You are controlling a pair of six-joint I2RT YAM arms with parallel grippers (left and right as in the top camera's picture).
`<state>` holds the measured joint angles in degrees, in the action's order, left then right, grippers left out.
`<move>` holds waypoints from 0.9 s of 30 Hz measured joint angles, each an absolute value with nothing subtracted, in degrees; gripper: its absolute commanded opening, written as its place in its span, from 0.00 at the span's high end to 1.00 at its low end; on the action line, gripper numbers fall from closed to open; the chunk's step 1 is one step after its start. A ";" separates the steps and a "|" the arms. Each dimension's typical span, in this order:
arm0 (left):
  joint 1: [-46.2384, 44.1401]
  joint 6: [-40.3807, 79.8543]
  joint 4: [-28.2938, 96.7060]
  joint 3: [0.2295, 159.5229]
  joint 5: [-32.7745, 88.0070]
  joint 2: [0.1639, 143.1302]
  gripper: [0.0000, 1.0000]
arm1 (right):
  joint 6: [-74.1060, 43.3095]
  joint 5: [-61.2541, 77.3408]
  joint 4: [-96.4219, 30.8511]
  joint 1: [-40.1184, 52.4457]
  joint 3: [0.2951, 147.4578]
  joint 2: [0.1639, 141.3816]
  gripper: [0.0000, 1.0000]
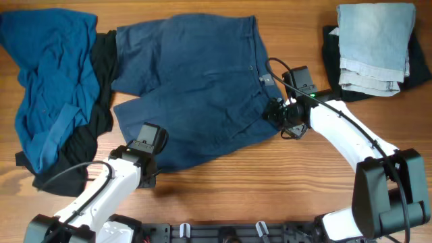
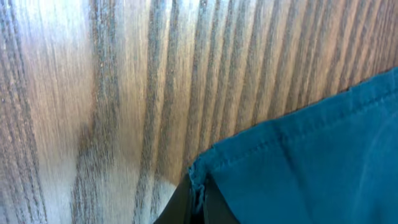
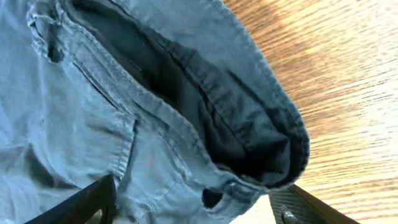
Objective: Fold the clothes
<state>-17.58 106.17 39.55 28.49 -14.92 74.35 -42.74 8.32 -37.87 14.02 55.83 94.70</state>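
Observation:
The dark navy denim shorts [image 1: 196,81] lie spread flat in the middle of the table, waistband to the right. My left gripper [image 1: 145,177] is at the shorts' lower left hem corner. In the left wrist view its fingers [image 2: 198,208] are shut on that hem edge [image 2: 311,155]. My right gripper [image 1: 275,116] is at the near end of the waistband. In the right wrist view its fingers [image 3: 199,208] stand wide open, with the waistband corner and buttonhole [image 3: 93,112] between them.
A brighter blue garment [image 1: 50,74] lies crumpled on a black piece [image 1: 101,88] at the left. A folded pale denim piece [image 1: 374,44] sits on another black piece [image 1: 331,50] at the back right. Bare wooden table [image 1: 270,182] lies in front.

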 measured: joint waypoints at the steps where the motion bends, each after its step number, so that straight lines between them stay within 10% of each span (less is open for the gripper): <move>1: -17.58 105.69 39.62 28.49 -14.74 74.35 0.96 | -42.72 8.32 -38.06 14.02 55.83 94.70 0.27; 3: -17.58 105.08 39.64 28.49 -14.57 74.35 0.96 | -42.52 8.32 -37.58 14.02 55.29 94.70 0.49; 8: -17.58 104.79 39.66 28.49 -14.52 74.35 0.96 | -42.17 7.86 -31.88 14.02 51.83 94.70 0.57; 10: -17.58 104.62 39.66 28.49 -14.52 74.35 0.96 | -42.22 7.75 -31.09 14.02 50.37 94.70 0.96; 18: -17.56 95.02 38.20 29.04 -13.63 74.00 0.96 | -42.78 6.37 -30.65 13.80 50.09 93.84 0.96; 27: -17.58 76.77 57.80 42.59 -10.94 53.04 0.96 | -43.27 6.39 -51.70 7.38 49.95 59.72 0.96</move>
